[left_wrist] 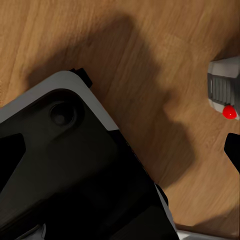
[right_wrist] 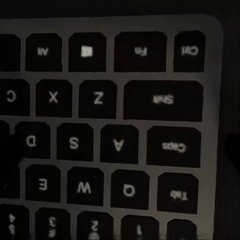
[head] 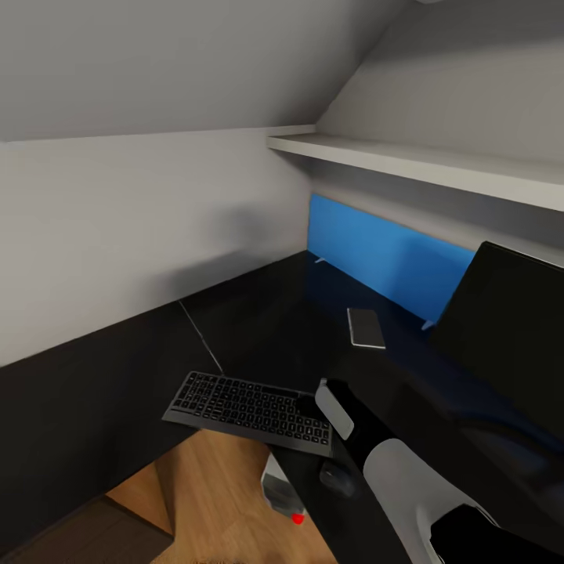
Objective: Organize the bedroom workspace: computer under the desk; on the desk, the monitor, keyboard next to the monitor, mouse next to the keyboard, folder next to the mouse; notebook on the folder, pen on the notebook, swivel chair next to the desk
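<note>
- The keyboard [head: 249, 411] lies flat on the black desk [head: 258, 321], at the near inner edge of the L-shaped top. Its near long side appears to overhang the wood floor [head: 211, 501] slightly.
- The right arm [head: 392, 462] reaches over the keyboard's right end. The right gripper [head: 313, 403] sits at that end; whether its fingers are spread or pinching the frame cannot be told. The right wrist view looks closely at the keys [right_wrist: 117, 145] near one corner.
- The left gripper's state cannot be told; its wrist view faces the floor, the robot's own body and the computer [left_wrist: 225, 92].
- Handling judgement: the keyboard is probably light, stiff and thin. A pinch across one short end or a long edge of the frame suits it; a flat slide along the smooth top would probably also work. Keys may depress under a pad.
- The mouse [head: 338, 478] rests just right of the keyboard's near right corner, close beside the right arm; a swing of the keyboard could knock it.
- The monitor [head: 501, 329] stands at far right, well apart from the keyboard.
- The notebook [head: 366, 327] lies between the keyboard and the blue back panel [head: 376, 254].
- The computer [head: 280, 493] stands on the floor under the desk edge.
</note>
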`<state>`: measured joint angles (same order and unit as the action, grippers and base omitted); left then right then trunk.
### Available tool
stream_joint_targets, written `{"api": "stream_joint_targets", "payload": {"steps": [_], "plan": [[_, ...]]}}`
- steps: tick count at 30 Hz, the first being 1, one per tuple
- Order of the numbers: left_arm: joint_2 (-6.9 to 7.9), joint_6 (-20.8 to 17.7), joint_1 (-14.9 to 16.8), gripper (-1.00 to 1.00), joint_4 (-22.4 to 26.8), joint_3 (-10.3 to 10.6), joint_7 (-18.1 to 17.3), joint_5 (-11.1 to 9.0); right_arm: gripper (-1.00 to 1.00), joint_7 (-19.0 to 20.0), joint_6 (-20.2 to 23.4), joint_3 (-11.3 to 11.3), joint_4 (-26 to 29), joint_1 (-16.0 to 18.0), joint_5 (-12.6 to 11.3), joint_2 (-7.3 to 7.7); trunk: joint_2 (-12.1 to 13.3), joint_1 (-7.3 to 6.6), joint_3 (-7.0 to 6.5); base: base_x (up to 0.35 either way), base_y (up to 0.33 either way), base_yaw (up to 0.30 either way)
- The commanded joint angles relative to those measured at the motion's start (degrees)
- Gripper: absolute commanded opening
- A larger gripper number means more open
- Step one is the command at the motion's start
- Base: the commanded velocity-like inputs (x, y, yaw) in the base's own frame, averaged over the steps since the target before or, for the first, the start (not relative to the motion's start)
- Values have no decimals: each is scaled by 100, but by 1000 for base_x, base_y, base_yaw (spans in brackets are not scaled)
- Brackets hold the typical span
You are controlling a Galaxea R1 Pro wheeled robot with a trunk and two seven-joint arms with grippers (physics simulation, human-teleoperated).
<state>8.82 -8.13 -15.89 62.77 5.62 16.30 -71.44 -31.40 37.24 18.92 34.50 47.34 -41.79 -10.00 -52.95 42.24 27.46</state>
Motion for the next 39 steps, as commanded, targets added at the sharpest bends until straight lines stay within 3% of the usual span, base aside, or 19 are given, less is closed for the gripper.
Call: {"api": "stream_joint_targets", "payload": {"steps": [1,16,39], "plan": [[5,-4,-2,100,16,10,40,-37,100,-51,2,15,7,4,-66,0,-5,1,6,0,0,241],[-3,4,-2,100,16,10,40,-32,100,-46,2,15,27,4,-66,0,-5,1,6,0,0,238],[-11,27,-2,100,-72,10,43,53,100,-18,2,15,48,-1,-66,0,-5,1,6,0,0,64]]}}
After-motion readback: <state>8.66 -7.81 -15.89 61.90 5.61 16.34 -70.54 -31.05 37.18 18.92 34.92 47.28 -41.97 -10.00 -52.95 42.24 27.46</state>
